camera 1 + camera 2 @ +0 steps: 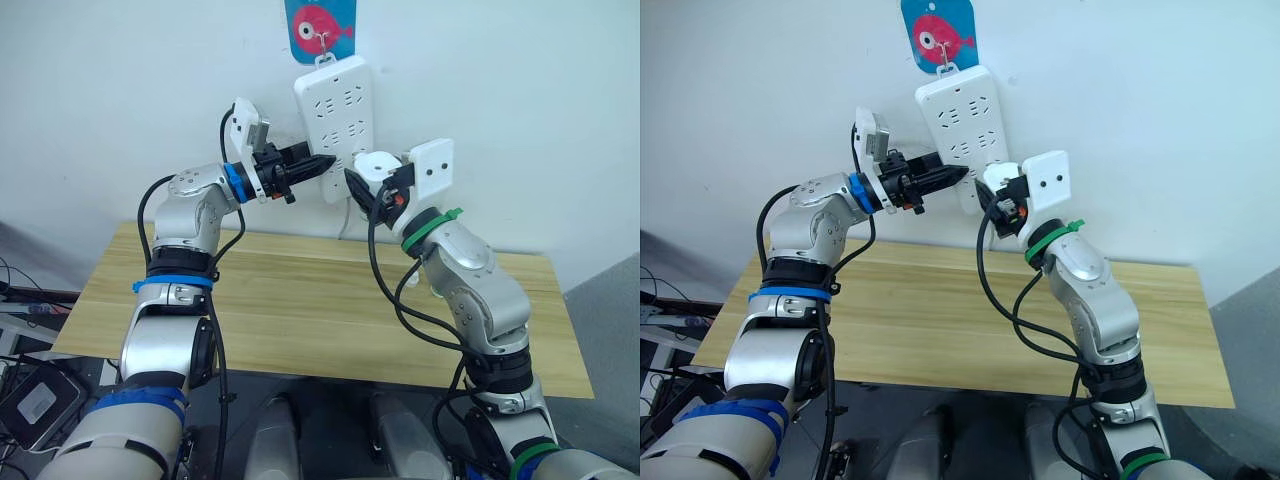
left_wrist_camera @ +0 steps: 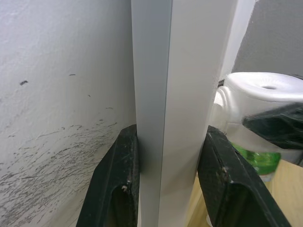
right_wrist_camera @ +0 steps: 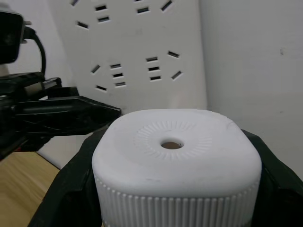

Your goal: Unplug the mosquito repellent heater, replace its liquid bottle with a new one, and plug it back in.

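Observation:
The white mosquito repellent heater (image 1: 378, 165) sits against the lower right part of the hanging power strip (image 1: 335, 115). My right gripper (image 1: 372, 185) is shut on the heater, with black fingers (image 3: 71, 189) on both of its sides. The round vent hole faces the right wrist camera. A bottle of green liquid (image 2: 253, 158) hangs under the heater (image 2: 265, 90). I cannot tell whether its prongs are in a socket. My left gripper (image 1: 318, 163) is shut on the strip's left edge (image 2: 175, 94), one finger (image 2: 120, 189) on each face.
The strip hangs from a hook on a blue fish sticker (image 1: 320, 30) on the white wall. Below it stands a wooden table (image 1: 300, 300). Black cables loop from both forearms over the table.

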### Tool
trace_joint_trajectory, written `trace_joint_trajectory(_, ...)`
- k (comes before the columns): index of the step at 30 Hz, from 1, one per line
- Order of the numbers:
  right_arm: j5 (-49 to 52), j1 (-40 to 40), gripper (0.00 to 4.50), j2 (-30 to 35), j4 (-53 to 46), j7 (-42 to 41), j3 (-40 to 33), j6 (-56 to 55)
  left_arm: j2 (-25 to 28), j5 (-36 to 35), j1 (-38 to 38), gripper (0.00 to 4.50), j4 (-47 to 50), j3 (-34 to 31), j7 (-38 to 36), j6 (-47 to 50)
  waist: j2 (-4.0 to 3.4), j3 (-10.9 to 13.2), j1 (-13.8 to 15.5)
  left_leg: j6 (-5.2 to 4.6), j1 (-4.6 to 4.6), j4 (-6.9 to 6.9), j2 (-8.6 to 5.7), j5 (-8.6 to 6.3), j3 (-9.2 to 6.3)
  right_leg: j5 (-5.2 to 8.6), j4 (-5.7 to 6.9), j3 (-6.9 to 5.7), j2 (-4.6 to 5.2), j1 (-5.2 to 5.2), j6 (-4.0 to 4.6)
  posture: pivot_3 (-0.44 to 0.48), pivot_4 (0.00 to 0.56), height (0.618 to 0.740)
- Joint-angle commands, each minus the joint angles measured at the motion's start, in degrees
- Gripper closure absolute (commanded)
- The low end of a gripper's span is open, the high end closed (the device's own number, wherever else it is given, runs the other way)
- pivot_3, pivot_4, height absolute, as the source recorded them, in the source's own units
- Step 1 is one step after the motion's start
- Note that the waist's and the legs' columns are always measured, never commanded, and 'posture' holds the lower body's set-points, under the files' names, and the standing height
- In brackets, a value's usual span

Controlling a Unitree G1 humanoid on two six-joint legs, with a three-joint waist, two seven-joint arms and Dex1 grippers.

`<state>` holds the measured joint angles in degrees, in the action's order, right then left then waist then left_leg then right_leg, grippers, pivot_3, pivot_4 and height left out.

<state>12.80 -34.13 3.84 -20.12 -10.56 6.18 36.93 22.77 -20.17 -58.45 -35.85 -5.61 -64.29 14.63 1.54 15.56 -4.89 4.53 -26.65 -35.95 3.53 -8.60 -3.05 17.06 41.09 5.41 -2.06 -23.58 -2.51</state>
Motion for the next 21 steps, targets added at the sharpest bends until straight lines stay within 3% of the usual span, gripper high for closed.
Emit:
trace_joint_trajectory(1, 0.86, -0.35, 1.43, -0.70, -2.91, -0.86, 1.03, -0.44, -0.15, -1.07, -0.39, 3.19, 2.38, -0.39, 0.09, 0.03, 0.00, 0.00, 0.00, 0.00, 0.00, 0.00, 0.00, 0.00, 0.00, 0.00, -0.01, 0.01, 0.00, 0.00, -0.01, -0.080, 0.232, 0.740)
trace_joint_trajectory(21, -2.74, -0.56, 1.43, 0.17, -1.34, 1.97, -0.86, -1.69, -0.21, -0.72, -0.45, 3.19, 2.07, -0.15, 0.22, -0.28, 0.00, 0.00, 0.02, 0.00, 0.00, 0.04, 0.00, 0.00, 0.00, 0.12, -0.04, 0.01, 0.00, 0.00, -0.20, -0.085, 0.241, 0.740)
